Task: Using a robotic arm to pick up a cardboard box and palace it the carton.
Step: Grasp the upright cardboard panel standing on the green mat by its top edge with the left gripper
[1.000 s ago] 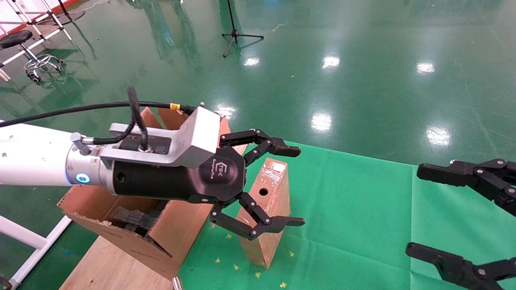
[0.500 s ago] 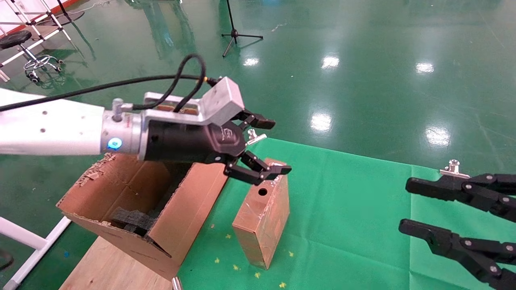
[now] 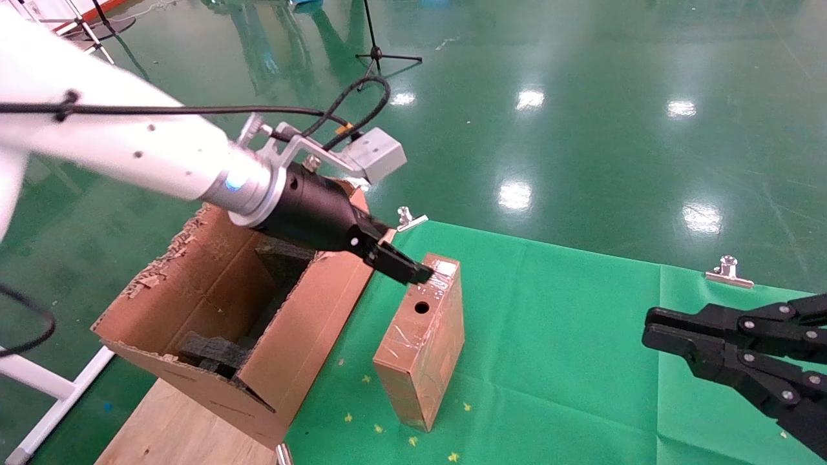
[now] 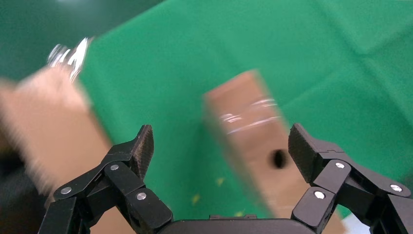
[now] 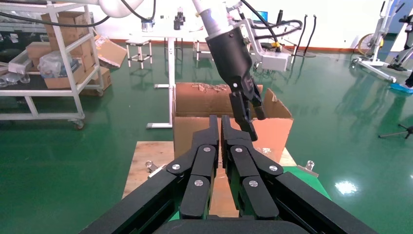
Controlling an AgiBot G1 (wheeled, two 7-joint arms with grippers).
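The cardboard box (image 3: 423, 349), brown and tape-wrapped with a round hole, stands on edge on the green cloth (image 3: 568, 336). The carton (image 3: 213, 323) with ragged flaps and black foam inside stands just left of it. My left gripper (image 3: 404, 268), on the white arm, hangs over the box's far top end. In the left wrist view it (image 4: 221, 151) is open, with the blurred box (image 4: 258, 141) below between the fingers, nearer one of them, and untouched. My right gripper (image 3: 652, 329) is shut and empty at the right, and also shows in the right wrist view (image 5: 220, 122).
The carton rests on a wooden board (image 3: 174, 420) beside the cloth. Silver clips (image 3: 410, 219) (image 3: 729, 271) hold the cloth's far edge. Shiny green floor lies beyond, with a tripod stand (image 3: 381, 55) far back. Green cloth lies between the box and my right gripper.
My left gripper has turned and come down toward the box's top end, tilting downward. My right gripper has closed from open. The box and carton have not moved.
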